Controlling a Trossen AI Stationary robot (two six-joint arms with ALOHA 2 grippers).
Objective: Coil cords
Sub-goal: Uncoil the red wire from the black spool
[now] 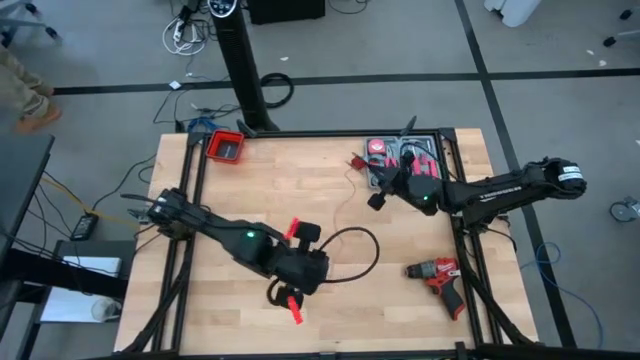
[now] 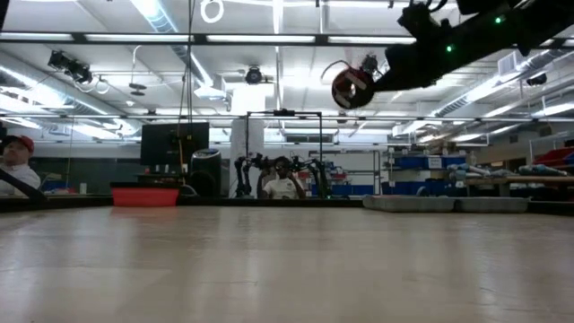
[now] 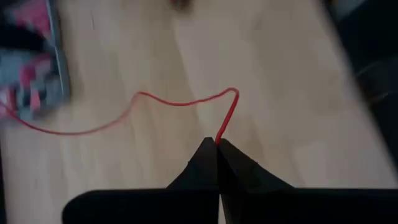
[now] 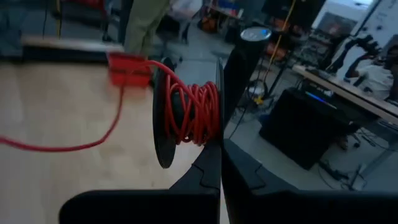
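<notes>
The left pincer (image 3: pixel 217 144) is fully closed, pinching the red cord (image 3: pixel 180 102). From there the cord trails across the wooden surface (image 1: pixel 330 200) toward the right pincer (image 4: pixel 219 146), which is closed on a black spool (image 4: pixel 186 112) wound with the cord, raised above the surface near the tool case.

Pale matt wood tabletop (image 3: pixel 280 93) under the left gripper (image 3: pixel 217 144); thin smooth red wire (image 4: pixel 193 112) wound on a dark plastic-looking spool (image 4: pixel 163 118) at the right gripper (image 4: pixel 220 146).
</notes>
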